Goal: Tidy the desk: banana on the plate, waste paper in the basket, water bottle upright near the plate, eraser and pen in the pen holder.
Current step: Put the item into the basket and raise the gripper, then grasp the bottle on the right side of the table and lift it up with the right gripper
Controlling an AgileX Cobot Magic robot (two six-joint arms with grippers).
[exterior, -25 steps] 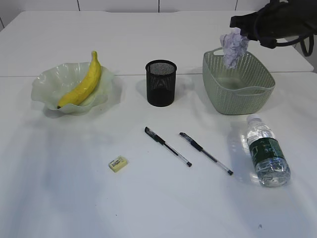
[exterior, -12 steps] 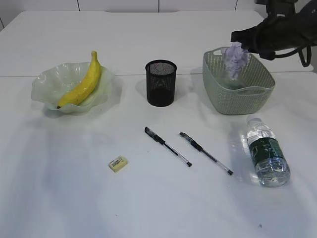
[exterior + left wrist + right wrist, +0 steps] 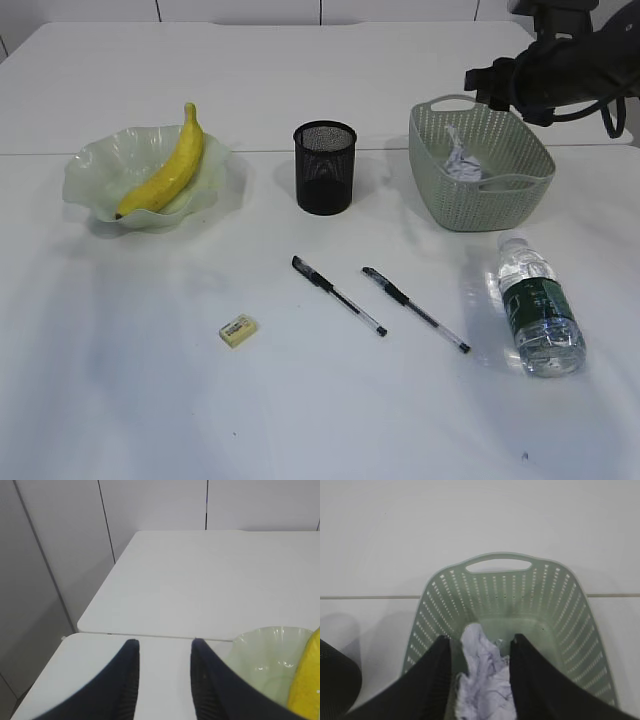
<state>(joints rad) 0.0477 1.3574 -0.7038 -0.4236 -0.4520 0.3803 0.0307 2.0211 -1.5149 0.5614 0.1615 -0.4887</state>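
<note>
The crumpled waste paper (image 3: 460,162) lies inside the green basket (image 3: 500,195). My right gripper (image 3: 478,80) hangs open above the basket's back rim. In the right wrist view its jaws (image 3: 480,638) are spread, with the paper (image 3: 482,680) below them in the basket (image 3: 555,610). The banana (image 3: 170,170) lies on the pale green plate (image 3: 90,175). The water bottle (image 3: 538,308) lies on its side at the right. Two pens (image 3: 338,295) (image 3: 415,309) and the eraser (image 3: 238,329) lie on the table. My left gripper (image 3: 163,642) is open and empty, beside the plate (image 3: 260,655).
The black mesh pen holder (image 3: 325,167) stands between the plate and the basket; its rim shows in the right wrist view (image 3: 335,680). A seam between two tabletops runs behind the plate and basket. The left arm is out of the exterior view.
The paper dropped from my right gripper down into the basket. The right gripper opened and stayed above the basket's back rim. Nothing else moved.
</note>
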